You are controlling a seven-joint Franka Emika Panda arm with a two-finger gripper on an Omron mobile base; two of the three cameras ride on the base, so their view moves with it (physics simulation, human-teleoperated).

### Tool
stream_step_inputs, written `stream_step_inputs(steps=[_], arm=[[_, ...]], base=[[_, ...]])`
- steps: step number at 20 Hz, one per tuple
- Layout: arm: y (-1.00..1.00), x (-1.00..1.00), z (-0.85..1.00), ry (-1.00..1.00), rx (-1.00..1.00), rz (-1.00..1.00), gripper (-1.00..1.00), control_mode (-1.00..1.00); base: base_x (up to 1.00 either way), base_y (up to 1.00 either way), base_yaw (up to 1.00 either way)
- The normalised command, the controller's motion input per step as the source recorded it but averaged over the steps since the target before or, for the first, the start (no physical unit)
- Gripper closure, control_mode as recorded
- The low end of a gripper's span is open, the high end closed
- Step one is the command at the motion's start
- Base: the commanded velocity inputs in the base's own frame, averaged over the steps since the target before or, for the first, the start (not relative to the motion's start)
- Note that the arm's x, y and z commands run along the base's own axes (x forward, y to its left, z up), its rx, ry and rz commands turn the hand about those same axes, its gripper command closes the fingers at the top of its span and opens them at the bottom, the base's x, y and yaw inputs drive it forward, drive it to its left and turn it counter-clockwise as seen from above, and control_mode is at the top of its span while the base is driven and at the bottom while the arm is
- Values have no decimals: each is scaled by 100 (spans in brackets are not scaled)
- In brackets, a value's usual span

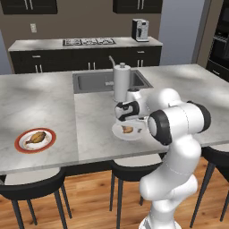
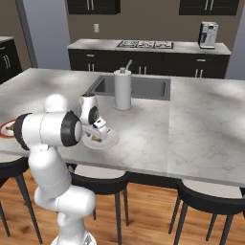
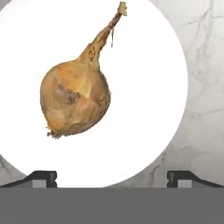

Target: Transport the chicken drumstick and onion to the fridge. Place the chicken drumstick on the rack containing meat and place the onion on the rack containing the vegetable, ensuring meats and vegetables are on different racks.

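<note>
While the round tan-golden onion [image 3: 75, 97] lies on its side on a round white plate [image 3: 144, 52] at the near edge of the grey marble tabletop [image 1: 40, 96], the dark fingers [image 3: 112, 178] hang spread just above it, pinching nothing. Its bulb sits left of their midline in the hand view, and its stalk slants up and right, skew to their gap. I judge a leftward shift is needed first.

A white plate [image 3: 148, 109] is lying on the grey marble island counter [image 1: 40, 98], near its front edge. A red-rimmed plate [image 1: 22, 145] is sitting well apart to the left. A white canister [image 1: 121, 82] is standing upright beside the sink [image 1: 89, 82]. A coffee machine [image 1: 140, 30] is standing on the back counter [image 1: 44, 44], near the cooktop [image 1: 88, 42]. Black stools [image 1: 31, 185] are lining the island's front.
</note>
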Motion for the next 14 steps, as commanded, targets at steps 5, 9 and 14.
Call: stream_step_inputs(steps=[5, 9, 14], arm=[[4, 46, -17, 0, 0, 0, -100, -100], [0, 43, -21, 0, 0, 0, -100, -100], [0, 40, -33, 0, 0, 0, -100, -100]], base=[[0, 0, 0], [0, 0, 0], [0, 0, 0]])
